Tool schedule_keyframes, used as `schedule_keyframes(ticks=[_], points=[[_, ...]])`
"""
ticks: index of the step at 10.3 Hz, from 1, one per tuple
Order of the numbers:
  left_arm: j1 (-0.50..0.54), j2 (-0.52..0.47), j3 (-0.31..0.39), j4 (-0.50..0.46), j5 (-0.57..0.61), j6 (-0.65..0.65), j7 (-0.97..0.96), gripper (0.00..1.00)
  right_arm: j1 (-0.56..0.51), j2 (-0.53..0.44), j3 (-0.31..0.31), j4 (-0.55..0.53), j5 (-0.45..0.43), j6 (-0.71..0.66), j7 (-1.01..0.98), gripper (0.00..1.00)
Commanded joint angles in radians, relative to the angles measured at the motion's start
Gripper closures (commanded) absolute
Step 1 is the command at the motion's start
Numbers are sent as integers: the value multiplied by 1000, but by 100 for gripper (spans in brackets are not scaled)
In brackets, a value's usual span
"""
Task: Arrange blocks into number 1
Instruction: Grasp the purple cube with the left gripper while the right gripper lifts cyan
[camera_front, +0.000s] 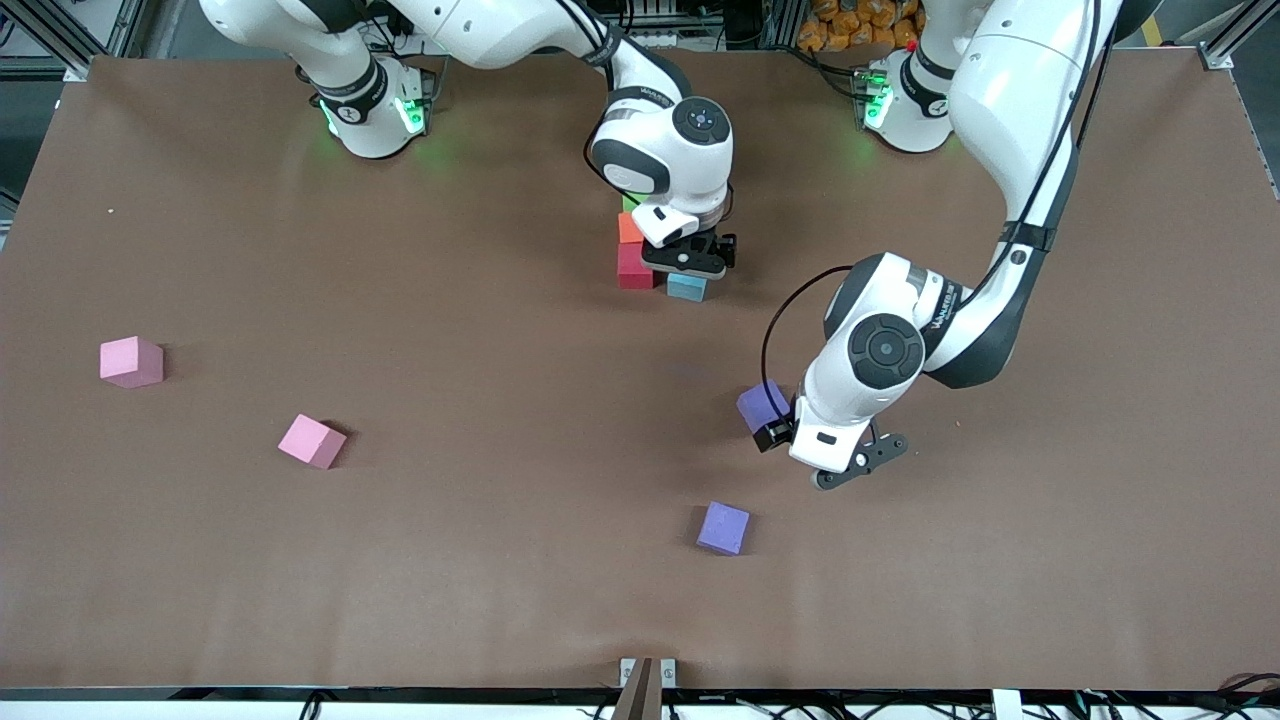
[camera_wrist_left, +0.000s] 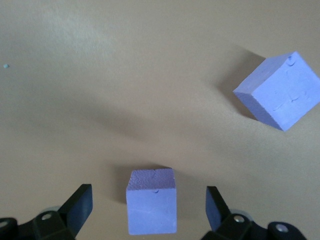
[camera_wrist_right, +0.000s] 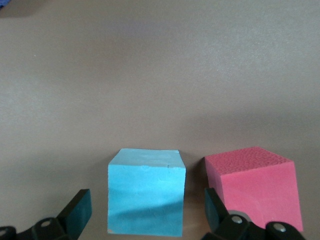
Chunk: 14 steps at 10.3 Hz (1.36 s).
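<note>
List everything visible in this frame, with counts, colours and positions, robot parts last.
Green block: 1, green, farthest from the front camera in the row, mostly hidden by the right arm.
Orange block: 1, orange, next in the row.
Red block: 1, red, nearest end of the row.
Light blue block: 1, light blue, beside the red block.
Purple blocks: 2, one under the left gripper, one nearer the front camera.
Pink cubes: 2, and, toward the right arm's end.
Table: 1, brown.
Right gripper: fingers open, over the light blue block.
Left gripper: fingers open, over a purple block.
</note>
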Motion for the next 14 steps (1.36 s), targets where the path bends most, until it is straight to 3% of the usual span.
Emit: schedule_keyframes(ticks=[1,6,7,9,14], points=[[-22,43,0,15,-17,-4,-50,0,10,26,-6,32,-25,10,24,0],[-39,83,0,11,-14,-4,-84,0,12,53,-7,32,-26,49,32,2],[-41,90,0,11,-14,-4,-84,0,12,53,-7,32,-51,52,31,28],[-44,102,0,11,-13,-4,-84,0,0,52,-6,35,-82,50,31,100],[-51,106,0,8,-16,-4,-102,0,-114,38,3,70,-72,39,-29,100]])
